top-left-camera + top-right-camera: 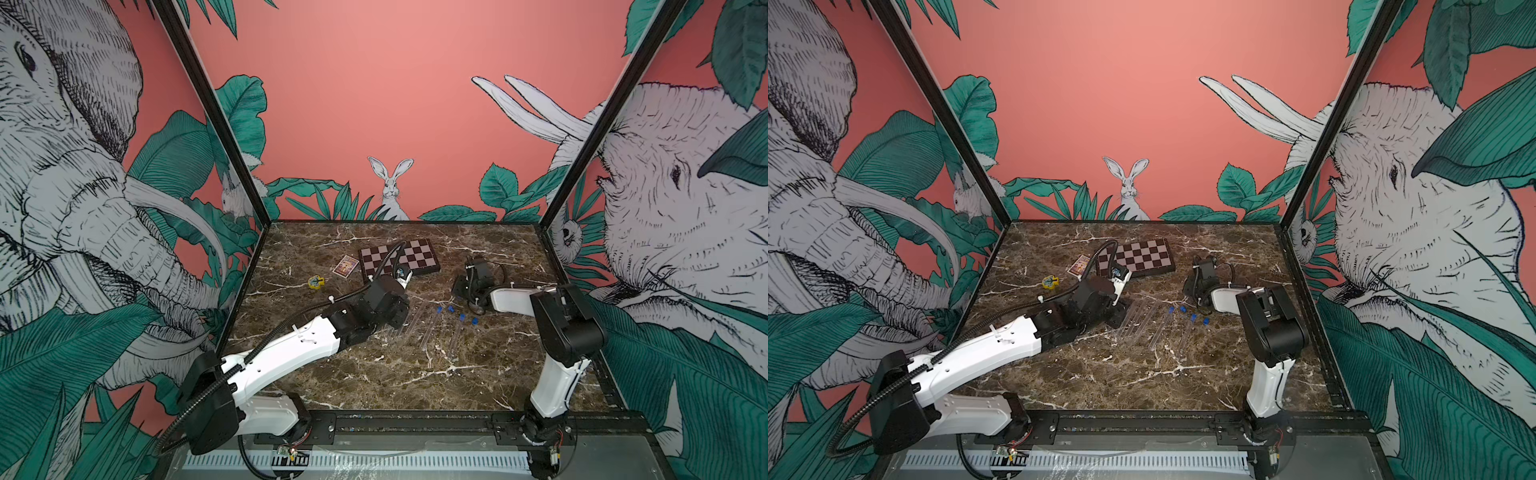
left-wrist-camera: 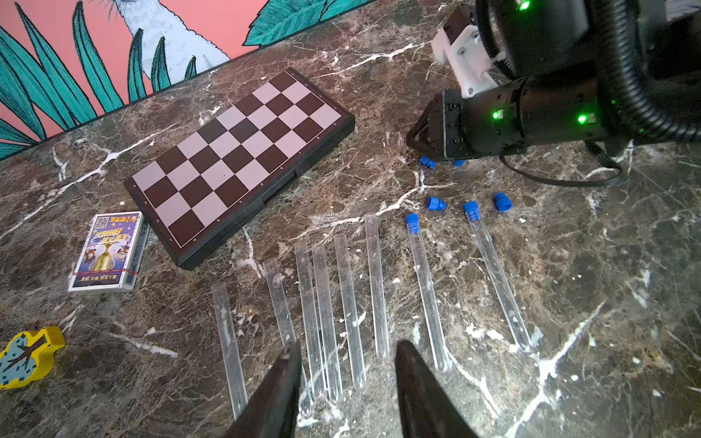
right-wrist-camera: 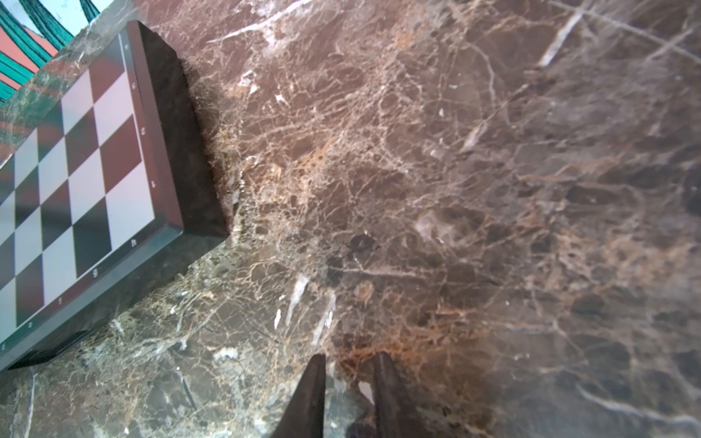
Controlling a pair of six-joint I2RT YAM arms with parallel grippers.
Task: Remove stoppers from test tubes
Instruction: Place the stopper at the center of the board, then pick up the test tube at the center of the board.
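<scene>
Test tubes (image 2: 375, 288): eight, lying in a row near the chessboard (image 2: 242, 163); six open, two capped.
Loose stoppers (image 2: 435, 203): four visible beside the row (others hidden).
Left gripper (image 2: 345, 349): spread, empty, over the open tubes.
Right gripper (image 3: 349, 358): slightly parted, empty, beside the chessboard.

The right gripper (image 3: 351, 356), jaws slightly apart, is down at the marble table (image 3: 474, 182) near the chessboard (image 3: 79, 170).

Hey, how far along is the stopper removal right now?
Done: six test tubes lie uncapped, loose stoppers nearby. In hand: nothing; left gripper and right gripper are open and empty. Left: two capped tubes.
</scene>
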